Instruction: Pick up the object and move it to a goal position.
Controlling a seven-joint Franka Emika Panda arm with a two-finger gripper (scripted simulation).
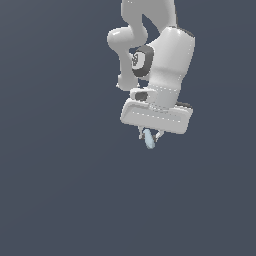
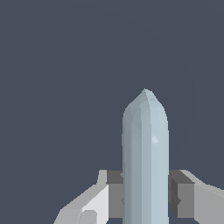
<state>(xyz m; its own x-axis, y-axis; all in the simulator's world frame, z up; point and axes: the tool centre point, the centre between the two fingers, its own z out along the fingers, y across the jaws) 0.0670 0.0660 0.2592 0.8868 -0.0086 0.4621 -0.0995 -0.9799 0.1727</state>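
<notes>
Where the white arm (image 1: pixel 160 60) hangs against the plain dark grey background, the hand (image 1: pixel 149 135) is seen pointing downward. The object (image 1: pixel 149 139), pale light-blue and elongated, is gripped between the two fingers (image 2: pixel 114 194), its tapered end protruding below them. The fingers are closed narrowly, pads pressed to both sides of the object. No contact with any surface is visible.

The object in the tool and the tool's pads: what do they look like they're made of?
The object: pale blue, smooth and faceted, with a small soft highlight; it looks like plastic or glazed material, but a render leaves that open. The tool is shut on it; its pads look matte dark grey, rubber-like, on glossy white bodies.
</notes>
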